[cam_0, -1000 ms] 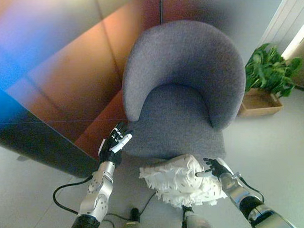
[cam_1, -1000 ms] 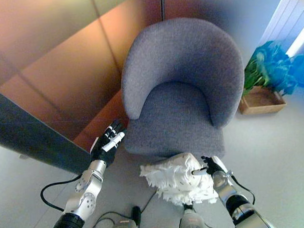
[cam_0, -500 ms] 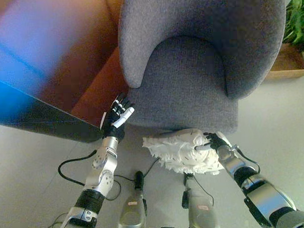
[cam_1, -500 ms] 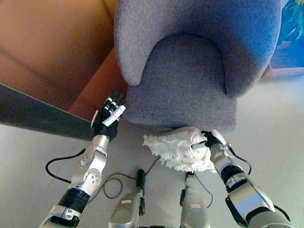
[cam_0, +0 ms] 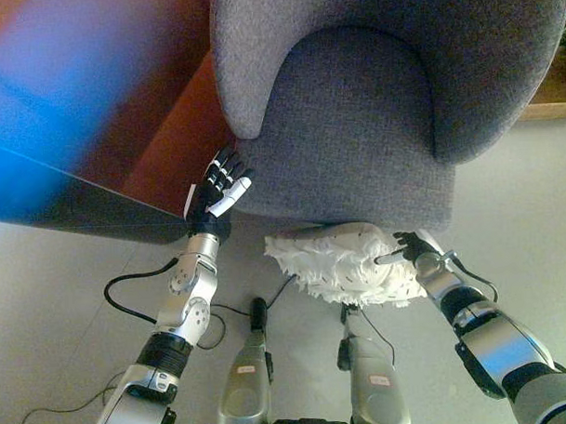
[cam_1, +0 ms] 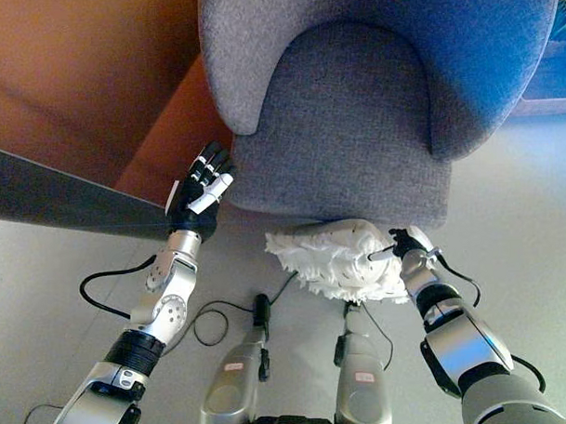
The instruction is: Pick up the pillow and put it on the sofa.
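A white fluffy pillow (cam_0: pixel 336 266) rests on the floor just in front of the grey armchair's seat (cam_0: pixel 354 126), at its front edge. My right hand (cam_0: pixel 413 249) is at the pillow's right side, fingers open; it also shows in the right eye view (cam_1: pixel 405 245). My left hand (cam_0: pixel 217 191) is open with straight fingers, held up beside the chair's front left corner, apart from the pillow (cam_1: pixel 331 257) and holding nothing.
A brown wooden wall panel (cam_0: pixel 158 105) with a dark base strip (cam_0: pixel 97 204) stands left of the chair. A wooden planter edge (cam_0: pixel 554 109) shows at the far right. Grey floor (cam_0: pixel 54 304) lies around.
The view has dropped and come closer to the chair. The pillow still lies by the seat's front edge. My left hand stays open.
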Motion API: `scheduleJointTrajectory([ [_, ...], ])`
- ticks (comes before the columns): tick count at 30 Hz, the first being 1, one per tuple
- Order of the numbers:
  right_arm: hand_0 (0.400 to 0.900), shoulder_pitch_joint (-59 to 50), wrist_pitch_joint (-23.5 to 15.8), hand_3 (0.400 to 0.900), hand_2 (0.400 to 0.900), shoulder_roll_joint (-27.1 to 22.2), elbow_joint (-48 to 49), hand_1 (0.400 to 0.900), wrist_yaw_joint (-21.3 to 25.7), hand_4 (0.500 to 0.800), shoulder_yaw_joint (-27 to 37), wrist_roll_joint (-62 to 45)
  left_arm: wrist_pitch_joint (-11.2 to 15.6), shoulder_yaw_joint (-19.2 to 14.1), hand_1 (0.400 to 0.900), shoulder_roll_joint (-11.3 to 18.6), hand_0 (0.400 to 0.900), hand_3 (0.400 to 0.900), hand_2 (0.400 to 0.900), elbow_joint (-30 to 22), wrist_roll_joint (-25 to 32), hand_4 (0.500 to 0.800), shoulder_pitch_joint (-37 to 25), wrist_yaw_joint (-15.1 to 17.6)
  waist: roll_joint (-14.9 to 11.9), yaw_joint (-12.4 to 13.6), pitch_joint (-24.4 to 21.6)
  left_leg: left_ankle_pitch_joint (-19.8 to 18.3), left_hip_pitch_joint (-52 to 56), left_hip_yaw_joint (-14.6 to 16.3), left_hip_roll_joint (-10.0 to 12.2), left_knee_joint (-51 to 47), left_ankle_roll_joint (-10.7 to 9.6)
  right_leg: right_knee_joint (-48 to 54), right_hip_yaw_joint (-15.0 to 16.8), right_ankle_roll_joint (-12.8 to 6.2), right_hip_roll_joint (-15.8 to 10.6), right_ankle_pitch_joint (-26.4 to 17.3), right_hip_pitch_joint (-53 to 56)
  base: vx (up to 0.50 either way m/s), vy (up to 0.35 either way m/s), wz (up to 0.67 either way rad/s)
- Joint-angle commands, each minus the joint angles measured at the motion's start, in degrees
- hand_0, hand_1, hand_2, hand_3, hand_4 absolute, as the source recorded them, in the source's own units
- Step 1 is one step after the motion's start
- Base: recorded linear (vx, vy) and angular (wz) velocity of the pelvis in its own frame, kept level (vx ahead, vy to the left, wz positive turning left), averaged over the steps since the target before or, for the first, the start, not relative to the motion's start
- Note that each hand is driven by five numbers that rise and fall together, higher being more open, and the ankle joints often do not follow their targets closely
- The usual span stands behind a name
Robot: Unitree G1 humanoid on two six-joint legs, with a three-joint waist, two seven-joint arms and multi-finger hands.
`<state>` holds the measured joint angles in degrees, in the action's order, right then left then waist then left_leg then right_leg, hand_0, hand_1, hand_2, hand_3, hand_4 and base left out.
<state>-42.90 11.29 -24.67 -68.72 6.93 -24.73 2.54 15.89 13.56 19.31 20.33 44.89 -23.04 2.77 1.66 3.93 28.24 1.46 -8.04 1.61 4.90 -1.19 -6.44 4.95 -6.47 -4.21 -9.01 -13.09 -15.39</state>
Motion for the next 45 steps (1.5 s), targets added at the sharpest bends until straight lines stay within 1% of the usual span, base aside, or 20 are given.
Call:
scheduleJointTrajectory([
  [1, 0.9, -9.81, 0.49, 0.9, 0.9, -4.67, -1.56, 0.9, -0.03, 0.8, -4.88, 1.13, 7.38, 1.32, 0.9, 2.96, 0.9, 0.9, 0.9, -7.12, 0.47, 0.8, -7.92, -0.17, 0.13, 1.41, 1.55, 0.44, -7.46, -2.69, -2.77, 4.49, 0.84, -2.39, 1.33, -6.79, -4.93, 2.49, 0.25, -0.04, 0.028, 0.02],
  [8, 0.9, -13.41, 1.87, 0.9, 0.9, -5.31, -1.87, 0.9, -0.73, 0.8, -6.37, 3.08, 9.52, 2.03, 0.9, 2.61, 0.9, 0.9, 0.9, -8.42, 0.28, 0.8, -9.55, 0.23, 1.21, 1.34, 1.55, 1.21, -12.08, -2.54, -3.92, 4.1, 1.16, -2.97, 1.02, -6.86, -5.23, 1.63, -5.43, -0.05, 0.028, 0.02],
  [13, 0.9, -15.28, 1.94, 0.9, 0.9, -5.82, -1.81, 0.9, -0.64, 0.8, -7.26, 3.5, 10.28, 3.0, 0.9, 1.95, 0.9, 0.9, 0.9, -9.37, -0.25, 0.8, -10.38, 1.57, 1.75, 1.21, 1.55, 1.54, -15.34, -2.59, -4.54, 4.74, 1.23, -3.41, 0.51, -6.87, -5.51, 1.04, -8.85, -0.02, 0.008, 0.01],
  [16, 0.9, -16.45, 2.76, 0.9, 0.9, -5.72, -1.69, 0.9, -1.5, 0.8, -7.62, 4.48, 10.4, 3.13, 0.9, 1.76, 0.9, 0.9, 0.9, -9.58, -0.2, 0.8, -10.56, 1.55, 2.09, 1.3, 1.55, 1.77, -16.57, -2.62, -4.81, 4.76, 1.25, -3.43, 0.2, -6.86, -5.63, 0.76, -10.16, 0.0, 0.0, 0.0],
  [17, 0.549, -17.08, 3.08, 0.549, 0.549, -5.89, -1.7, 0.549, -1.71, 0.589, -8.02, 4.78, 10.75, 3.38, 0.9, 1.69, 0.9, 0.9, 0.9, -9.47, -0.1, 0.8, -10.69, 1.5, 2.24, 1.35, 1.55, 1.91, -17.25, -2.61, -4.95, 4.81, 1.29, -3.51, 0.04, -6.86, -5.72, 0.64, -10.86, 0.0, 0.0, 0.0],
  [18, 0.4, -17.37, 3.22, 0.4, 0.4, -5.96, -1.7, 0.4, -1.87, 0.5, -8.21, 4.78, 10.76, 3.49, 0.9, 1.58, 0.9, 0.9, 0.9, -9.48, -0.21, 0.8, -10.79, 1.63, 2.3, 1.37, 1.55, 1.97, -17.57, -2.6, -5.03, 4.81, 1.31, -3.53, -0.03, -6.87, -5.76, 0.59, -11.17, 0.0, 0.0, 0.0],
  [25, 0.4, -18.59, 4.17, 0.4, 0.4, -6.66, -1.25, 0.4, -1.98, 0.5, -8.7, 4.82, 11.11, 4.05, 0.9, 1.56, 0.9, 0.9, 0.9, -10.17, -0.66, 0.8, -10.92, 1.98, 2.72, 1.56, 1.55, 2.19, -19.79, -3.06, -5.74, 5.23, 1.58, -4.12, -0.42, -6.88, -6.02, 0.26, -13.62, 0.0, 0.0, 0.0],
  [34, 0.4, -18.03, 4.42, 0.4, 0.4, -6.77, -1.38, 0.4, -1.92, 0.5, -7.94, 4.52, 10.74, 3.64, 0.9, 1.82, 0.9, 0.9, 0.9, -10.52, -0.54, 0.8, -10.87, 1.49, 2.52, 1.61, 1.55, 2.15, -19.41, -2.84, -5.68, 5.35, 1.65, -4.42, -0.77, -6.88, -6.1, 0.18, -13.47, 0.0, 0.0, 0.0],
  [40, 0.4, -16.45, 2.68, 0.4, 0.4, -6.85, -0.82, 0.4, -0.89, 0.5, -6.8, 2.99, 9.95, 3.37, 0.9, 2.25, 0.9, 0.9, 0.9, -10.28, -0.6, 0.8, -9.99, 1.82, 2.0, 1.54, 1.55, 1.68, -16.73, -2.69, -5.3, 5.13, 1.64, -4.26, -1.11, -6.68, -5.78, 0.53, -10.89, 0.0, 0.002, -0.01],
  [45, 0.4, -12.95, 0.75, 0.4, 0.4, -7.68, 2.1, 0.4, -0.91, 0.5, -5.85, 2.17, 8.42, 2.24, 0.9, 2.61, 0.9, 0.9, 0.9, -8.82, -0.65, 0.8, -8.58, 2.67, 0.86, 1.19, 1.55, 1.14, -12.11, -2.34, -4.71, 4.55, 1.56, -4.28, -1.21, -6.62, -5.53, 1.4, -6.3, 0.02, 0.006, -0.03],
])
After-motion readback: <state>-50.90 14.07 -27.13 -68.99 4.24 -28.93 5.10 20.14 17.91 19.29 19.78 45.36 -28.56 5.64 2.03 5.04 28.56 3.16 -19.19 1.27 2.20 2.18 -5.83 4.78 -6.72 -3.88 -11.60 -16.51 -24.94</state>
